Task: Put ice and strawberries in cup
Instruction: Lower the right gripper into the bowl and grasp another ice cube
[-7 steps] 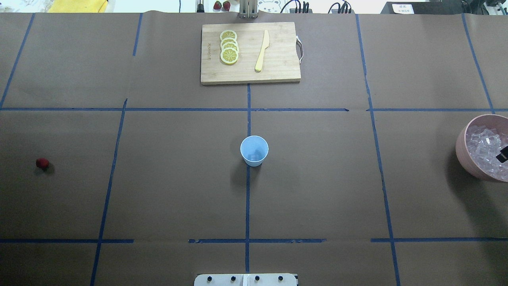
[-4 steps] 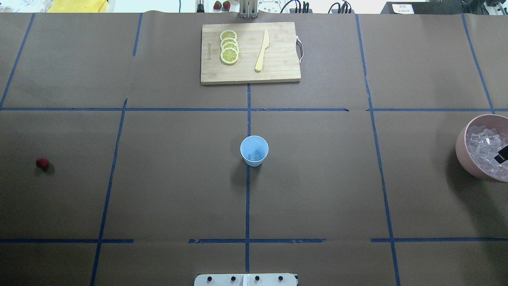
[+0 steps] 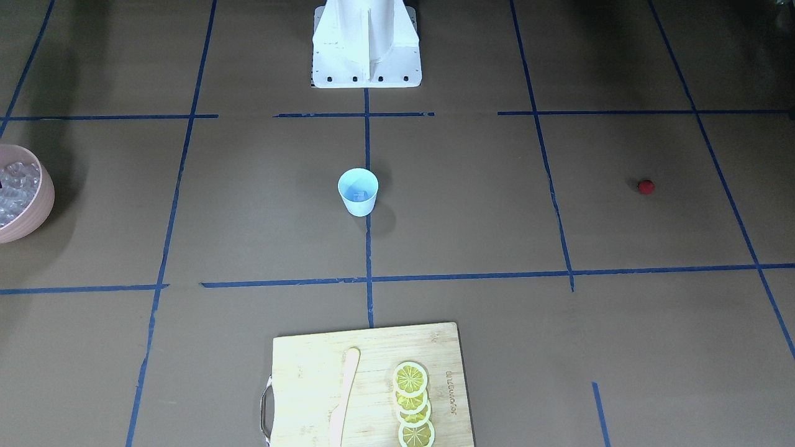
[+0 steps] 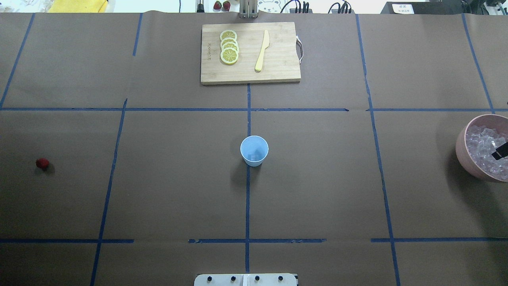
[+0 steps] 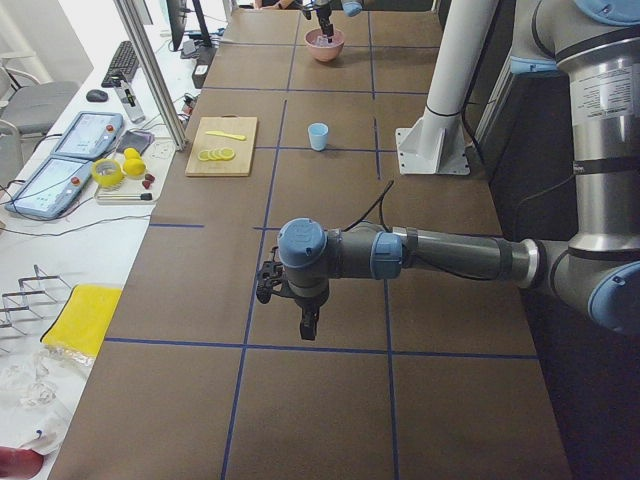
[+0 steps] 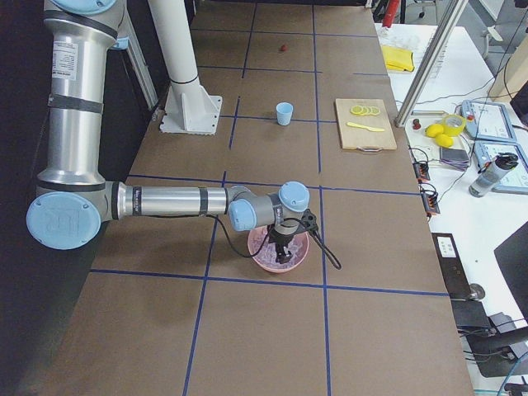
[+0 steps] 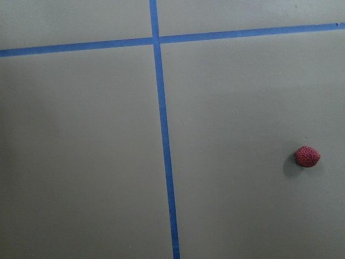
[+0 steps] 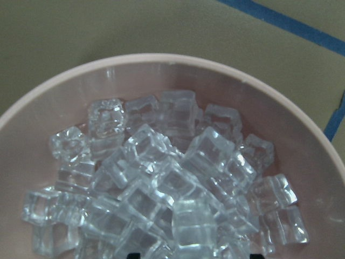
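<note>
Right gripper (image 8: 192, 253) hangs spread wide over clear glassy ice cubes (image 8: 161, 178) in a round pink bowl (image 8: 161, 57); whether the left gripper (image 5: 306, 328) is spread, I cannot tell.

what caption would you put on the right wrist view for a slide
Right wrist view: a pink bowl heaped with clear ice cubes on the brown table.

Left arm (image 5: 450, 257) stretched out level, left gripper (image 5: 308, 326) pointing straight down, jaws unreadable. Right arm (image 6: 165, 200) same pose, right gripper (image 6: 283, 250) down, jaws apart.

Glassy ice (image 8: 161, 178), matt paper table (image 4: 178, 190), wooden board (image 4: 281, 47)
</note>
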Available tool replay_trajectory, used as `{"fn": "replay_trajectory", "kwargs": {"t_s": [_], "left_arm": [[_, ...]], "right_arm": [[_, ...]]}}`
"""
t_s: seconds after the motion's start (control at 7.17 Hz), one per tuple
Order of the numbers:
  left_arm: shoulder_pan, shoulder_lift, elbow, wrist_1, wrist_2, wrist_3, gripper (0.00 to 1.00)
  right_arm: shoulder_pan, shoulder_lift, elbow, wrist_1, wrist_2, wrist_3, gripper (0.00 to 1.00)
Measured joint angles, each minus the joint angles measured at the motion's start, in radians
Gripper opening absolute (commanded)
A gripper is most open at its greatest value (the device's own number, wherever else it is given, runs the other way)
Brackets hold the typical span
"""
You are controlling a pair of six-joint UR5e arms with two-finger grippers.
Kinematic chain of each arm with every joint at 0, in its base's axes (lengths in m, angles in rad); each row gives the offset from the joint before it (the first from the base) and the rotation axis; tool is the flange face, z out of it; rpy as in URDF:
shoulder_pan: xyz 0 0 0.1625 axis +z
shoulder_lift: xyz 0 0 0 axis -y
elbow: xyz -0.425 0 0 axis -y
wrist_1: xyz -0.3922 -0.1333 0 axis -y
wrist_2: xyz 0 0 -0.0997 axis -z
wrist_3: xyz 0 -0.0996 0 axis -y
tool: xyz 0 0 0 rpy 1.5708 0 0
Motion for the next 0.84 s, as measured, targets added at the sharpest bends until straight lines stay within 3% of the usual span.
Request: {"fn": "replay_trajectory", "kwargs": {"t_s": [0.42,0.7,0.84], "left_arm": [[0.000,0.000,-0.001,0.000,-0.001,0.000,1.00],[0.000,0.000,-0.001,0.000,-0.001,0.000,1.00],[0.000,0.000,-0.001,0.000,-0.001,0.000,1.00]], "right_arm": [[0.000,0.000,0.007,0.002,-0.001,0.009,0.19],[0.002,0.001,0.008,0.002,-0.001,0.009,0.02],[0.003,-0.002,0.013,0.002,-0.001,0.009,0.00]]}}
